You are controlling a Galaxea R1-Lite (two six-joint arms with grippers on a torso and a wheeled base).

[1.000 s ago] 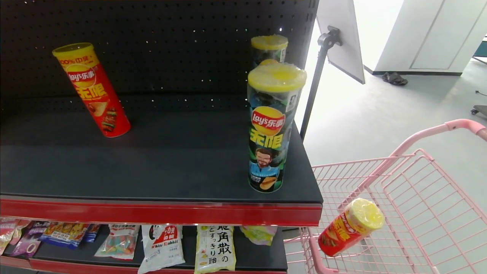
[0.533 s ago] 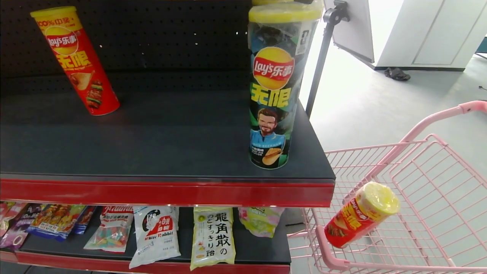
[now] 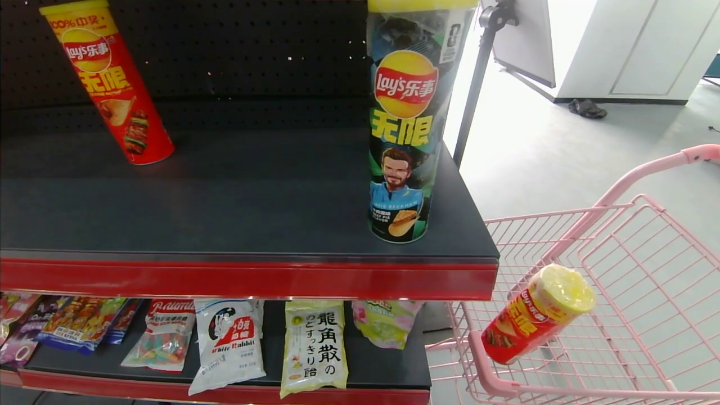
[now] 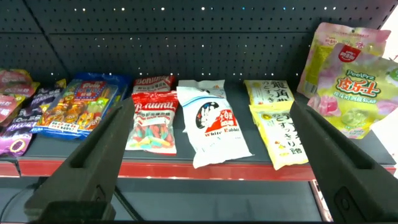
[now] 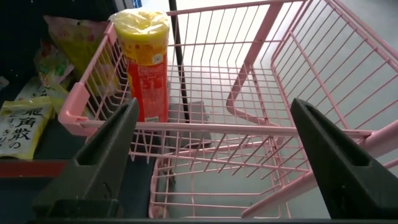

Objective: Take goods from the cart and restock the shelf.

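A red chip can (image 3: 534,315) with a yellow lid leans in the near left corner of the pink cart (image 3: 635,185), right of the shelf. On the dark upper shelf board (image 3: 225,197) a matching red can (image 3: 107,84) stands at the back left and a green-and-black can (image 3: 402,129) near the right front edge. My right gripper (image 5: 216,106) hangs open over the cart's rim (image 5: 186,127), the red can (image 5: 146,62) off to one side of its fingers. My left gripper (image 4: 212,106) is open, facing the lower shelf.
Snack bags (image 4: 211,121) lie in a row on the lower shelf (image 3: 228,343), with pale green bags (image 4: 354,87) at its cart end. A stand pole (image 3: 469,90) with a white board rises between shelf and cart. Grey floor lies beyond.
The head camera has moved, so the shelf and its cans now sit higher and larger in the picture. The can in the cart keeps its place against the rim.
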